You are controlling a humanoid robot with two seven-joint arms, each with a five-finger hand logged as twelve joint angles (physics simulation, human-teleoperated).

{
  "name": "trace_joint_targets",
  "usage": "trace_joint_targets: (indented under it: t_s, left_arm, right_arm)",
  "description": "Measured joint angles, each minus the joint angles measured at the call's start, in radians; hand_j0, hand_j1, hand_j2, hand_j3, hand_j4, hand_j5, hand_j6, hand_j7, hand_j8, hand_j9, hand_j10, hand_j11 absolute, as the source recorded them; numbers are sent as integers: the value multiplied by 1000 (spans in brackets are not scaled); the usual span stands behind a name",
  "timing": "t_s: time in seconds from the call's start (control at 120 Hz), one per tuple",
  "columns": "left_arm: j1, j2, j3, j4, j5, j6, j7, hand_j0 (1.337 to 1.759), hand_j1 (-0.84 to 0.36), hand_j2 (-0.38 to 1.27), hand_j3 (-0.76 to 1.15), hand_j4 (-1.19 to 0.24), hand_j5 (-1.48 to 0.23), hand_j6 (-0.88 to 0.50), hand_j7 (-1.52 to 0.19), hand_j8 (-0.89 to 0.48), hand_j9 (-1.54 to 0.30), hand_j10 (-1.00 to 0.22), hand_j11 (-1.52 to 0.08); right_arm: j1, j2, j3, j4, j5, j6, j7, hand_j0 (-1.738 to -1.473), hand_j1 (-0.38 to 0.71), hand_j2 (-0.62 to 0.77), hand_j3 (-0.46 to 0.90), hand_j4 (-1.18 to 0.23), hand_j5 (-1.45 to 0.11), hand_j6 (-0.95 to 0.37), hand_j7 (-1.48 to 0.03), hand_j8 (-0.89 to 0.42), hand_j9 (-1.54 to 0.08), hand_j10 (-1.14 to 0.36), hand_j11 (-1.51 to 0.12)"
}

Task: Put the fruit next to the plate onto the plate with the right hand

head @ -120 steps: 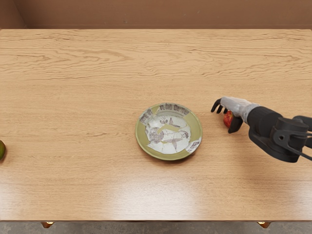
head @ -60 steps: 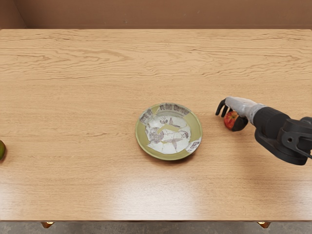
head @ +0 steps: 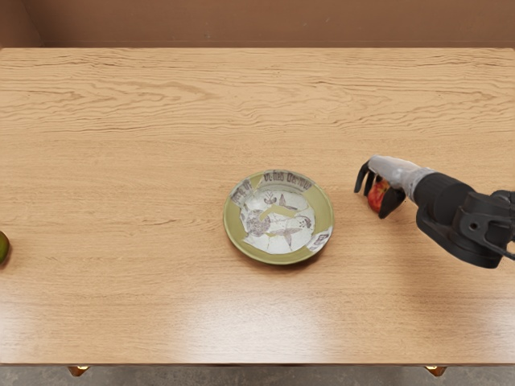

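Movement over the last second is slight but telling: the right hand (head: 381, 183), which half a second ago sat beside the red fruit (head: 375, 197) with much of its face showing, now has its dark fingers (head: 362, 178) folded down over the fruit and the thumb tucked in from the near side, so only a sliver of red shows between them. The hand is thus closed on the fruit, which remains to the right of the plate (head: 232, 229), near it but clearly apart. Whether the fruit has left the desk (head: 161, 121) cannot be told from this slant. My reading is that the grasp has just been made, and that the lift and the short carry leftward to the plate are still to come. A green fruit (head: 2, 247) lies at the far left edge, well away from the plate, and seems no part of this. The plate carries dark lettering along its upper rim and a printed figure in its middle, but the letters are too small to read. No other label shows.
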Motion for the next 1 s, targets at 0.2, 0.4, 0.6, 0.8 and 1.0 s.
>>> trace_joint_targets:
  t_s: [0.2, 0.4, 0.6, 0.8, 1.0]
  left_arm:
    - [-1, 0, 0, 0, 0, 0, 0, 1658, 55, 49, 0, -245, -318, -245, -318, -245, -318, -245, -318]
    - [-1, 0, 0, 0, 0, 0, 0, 1658, 55, 49, 0, -245, -318, -245, -318, -245, -318, -245, -318]
    - [0, 0, 0, 0, 0, 0, 0, 1658, 55, 49, 0, -245, -318, -245, -318, -245, -318, -245, -318]
    - [0, 0, 0, 0, 0, 0, 0, 1658, 55, 49, 0, -245, -318, -245, -318, -245, -318, -245, -318]
    - [0, 0, 0, 0, 0, 0, 0, 1658, 55, 49, 0, -245, -318, -245, -318, -245, -318, -245, -318]
  right_arm:
    - [50, 45, 23, 5, 22, 3, 1, -1654, 250, 314, 0, -642, -836, -658, -833, -466, -836, -512, -838]
    - [115, 72, 31, 33, 78, 3, 1, -1657, 266, 339, 0, -628, -870, -647, -841, -449, -847, -497, -843]
    - [143, 125, 54, 69, 109, 4, 1, -1658, 283, 366, 0, -623, -887, -638, -846, -438, -853, -490, -842]
    - [143, 176, 63, 112, 115, 3, 1, -1658, 296, 383, 0, -616, -897, -628, -846, -419, -857, -467, -838]
    - [110, 222, 63, 122, 116, 2, 1, -1658, 310, 436, 0, -618, -889, -636, -844, -426, -865, -472, -837]
